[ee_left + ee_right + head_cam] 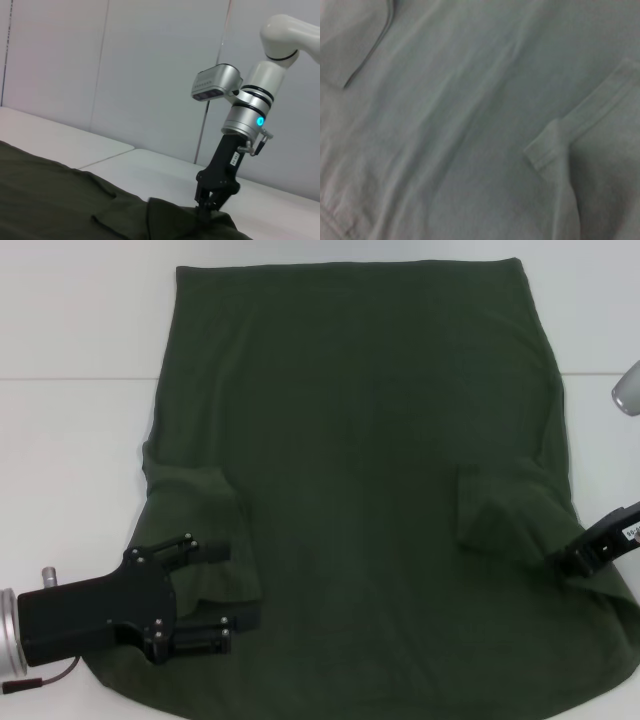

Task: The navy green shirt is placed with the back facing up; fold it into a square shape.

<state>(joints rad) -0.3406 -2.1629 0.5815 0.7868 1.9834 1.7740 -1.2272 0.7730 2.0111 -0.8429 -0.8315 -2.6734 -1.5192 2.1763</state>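
Observation:
The navy green shirt (pixel 370 470) lies flat on the white table, plain side up, with both short sleeves folded inward onto the body. My left gripper (pixel 235 585) is at the shirt's near left corner. It is open, its fingers spread on either side of the folded left sleeve (pixel 205 505). My right gripper (pixel 556 558) reaches in from the right edge and touches the cloth beside the folded right sleeve (pixel 505 510). Seen from the left wrist, the right gripper (pixel 206 210) pinches a raised fold of shirt (pixel 60 200). The right wrist view is filled with cloth and a sleeve hem (pixel 570 132).
The white table (pixel 70 440) shows bare surface to the left and far right of the shirt, with a seam line across it. A silver part of the right arm (pixel 628 388) hangs at the right edge. Pale wall panels (pixel 125 65) stand behind the table.

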